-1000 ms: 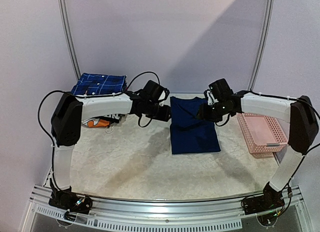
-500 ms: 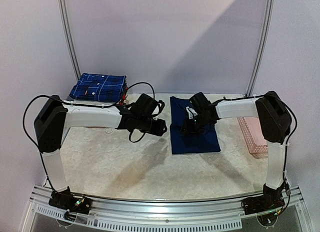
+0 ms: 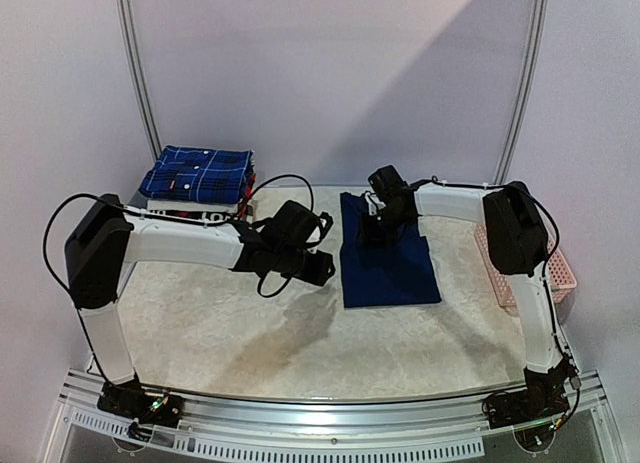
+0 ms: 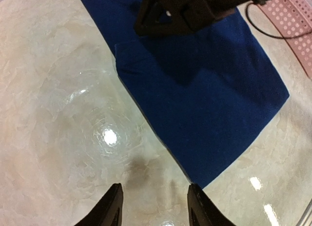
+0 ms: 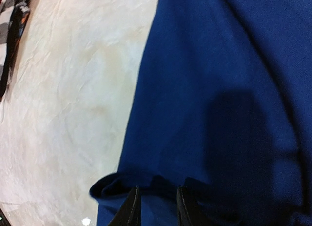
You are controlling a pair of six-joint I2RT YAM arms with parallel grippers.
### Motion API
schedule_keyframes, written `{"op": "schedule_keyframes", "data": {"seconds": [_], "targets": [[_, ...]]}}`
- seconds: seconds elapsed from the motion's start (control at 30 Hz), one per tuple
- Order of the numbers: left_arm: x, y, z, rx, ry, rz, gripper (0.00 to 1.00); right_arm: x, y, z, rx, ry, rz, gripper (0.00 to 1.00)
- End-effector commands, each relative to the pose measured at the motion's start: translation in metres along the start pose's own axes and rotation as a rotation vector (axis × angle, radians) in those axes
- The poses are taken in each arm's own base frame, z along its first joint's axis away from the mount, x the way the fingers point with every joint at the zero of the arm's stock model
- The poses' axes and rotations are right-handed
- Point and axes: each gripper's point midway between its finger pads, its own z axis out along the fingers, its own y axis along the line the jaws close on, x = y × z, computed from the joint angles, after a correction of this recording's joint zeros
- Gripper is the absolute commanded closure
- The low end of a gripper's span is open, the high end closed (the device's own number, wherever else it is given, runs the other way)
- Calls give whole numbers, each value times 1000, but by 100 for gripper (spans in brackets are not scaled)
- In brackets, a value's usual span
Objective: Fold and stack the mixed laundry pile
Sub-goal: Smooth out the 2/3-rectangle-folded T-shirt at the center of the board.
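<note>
The navy T-shirt (image 3: 392, 263) lies folded as a rectangle in the middle of the table. My right gripper (image 3: 373, 230) is down on its far left part, shut on a raised fold of the navy T-shirt (image 5: 204, 89); cloth bunches around the fingertips (image 5: 132, 206) of the right gripper (image 5: 156, 206). My left gripper (image 3: 321, 269) hovers over bare table just left of the shirt's edge. In the left wrist view the left gripper (image 4: 155, 206) is open and empty, beside the navy T-shirt (image 4: 209, 104). The dark-blue plaid shirt (image 3: 198, 173) sits folded on a stack at the back left.
White and black folded garments (image 3: 215, 213) lie under the plaid shirt. A pink lattice basket (image 3: 563, 271) stands at the right, mostly behind my right arm. The table (image 3: 230, 323) has a pale marbled cover. Metal frame posts rise at the back corners.
My right gripper swung left from beside the basket onto the T-shirt, then toward its far end, and its jaws narrowed onto the cloth. My left gripper drifted nearer.
</note>
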Motion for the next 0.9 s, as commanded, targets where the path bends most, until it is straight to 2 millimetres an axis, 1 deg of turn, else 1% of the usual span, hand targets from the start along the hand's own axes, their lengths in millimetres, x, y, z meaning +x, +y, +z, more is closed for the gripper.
{"op": "schedule_keyframes", "data": {"seconds": [0.0,0.07,0.13,0.17,0.2,0.23,0.27,0.37,0.4,0.43,0.47,0.5,0.53,0.6,0.7,0.73,0.77,0.83,0.87], "targets": [[-12,-17,-22,-8,-64,91,52,-15,-9,3,19,25,-5,74],[-10,-21,-24,-30,-62,127,51,-25,-2,-5,3,11,-18,74],[-6,-26,-24,-38,-49,147,48,-32,4,-18,-8,-11,-27,73],[-2,-29,-22,-33,-40,148,47,-37,9,-30,-11,-31,-32,71],[2,-32,-20,-23,-30,143,46,-37,8,-36,-2,-39,-30,69],[7,-35,-18,-11,-22,139,44,-32,4,-42,15,-36,-28,67],[11,-39,-16,7,-15,127,43,-32,4,-53,24,-50,-28,65],[22,-47,-10,51,-2,97,41,-13,-10,-67,67,-52,-6,59],[27,-49,-6,62,12,86,41,-8,-12,-78,71,-63,1,58],[30,-50,-2,70,24,79,41,-2,-15,-85,73,-76,10,56],[35,-50,3,72,41,71,41,7,-21,-87,80,-71,26,55],[40,-50,7,71,55,65,41,14,-22,-97,80,-79,34,53],[43,-50,11,71,69,60,42,24,-27,-100,89,-74,43,52],[51,-50,19,75,89,54,44,39,-35,-115,104,-88,60,51],[60,-51,29,84,116,45,47,64,-48,-127,133,-89,88,47],[62,-51,31,78,125,42,47,69,-50,-135,137,-101,95,46],[64,-50,33,74,131,40,48,80,-57,-137,149,-92,107,44],[69,-49,38,73,143,37,51,89,-59,-150,148,-114,122,41],[70,-49,41,72,149,35,52,93,-61,-153,150,-119,128,41]]}}
